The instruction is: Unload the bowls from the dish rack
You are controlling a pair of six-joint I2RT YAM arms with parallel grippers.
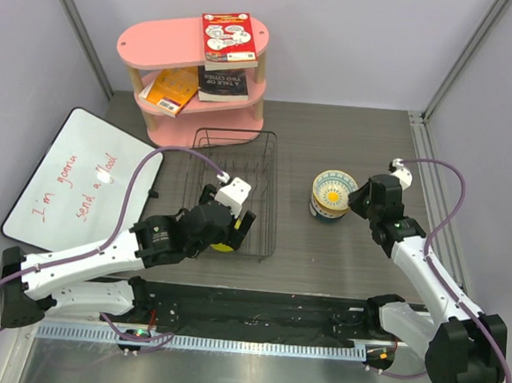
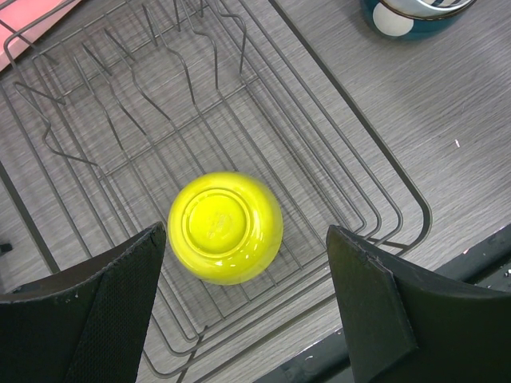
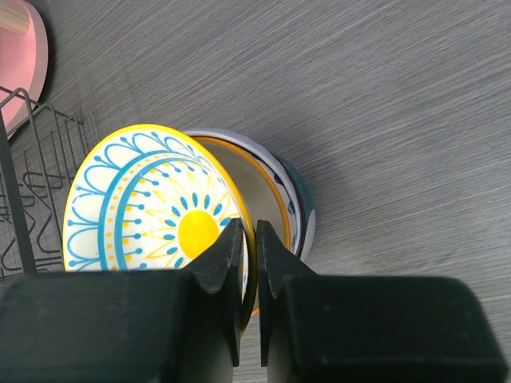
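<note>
A bright yellow-green bowl [image 2: 225,227] lies upside down in the near end of the black wire dish rack [image 2: 361,163]. My left gripper [image 2: 243,259] hovers over it, open, one finger on each side and neither touching. In the top view the same bowl [image 1: 223,247] peeks out under the left gripper [image 1: 228,227]. To the right of the dish rack [image 1: 238,146], my right gripper [image 3: 249,230] is shut on the rim of a teal-and-white bowl with a yellow centre [image 3: 152,211]. That bowl is tilted over a stack of bowls [image 3: 297,203] on the table [image 1: 325,210].
A pink three-tier shelf [image 1: 195,62] with books stands behind the rack. A whiteboard [image 1: 80,178] with red writing lies at the left. Upright tines [image 2: 192,72] fill the rack's far half. A black strip runs along the table's near edge.
</note>
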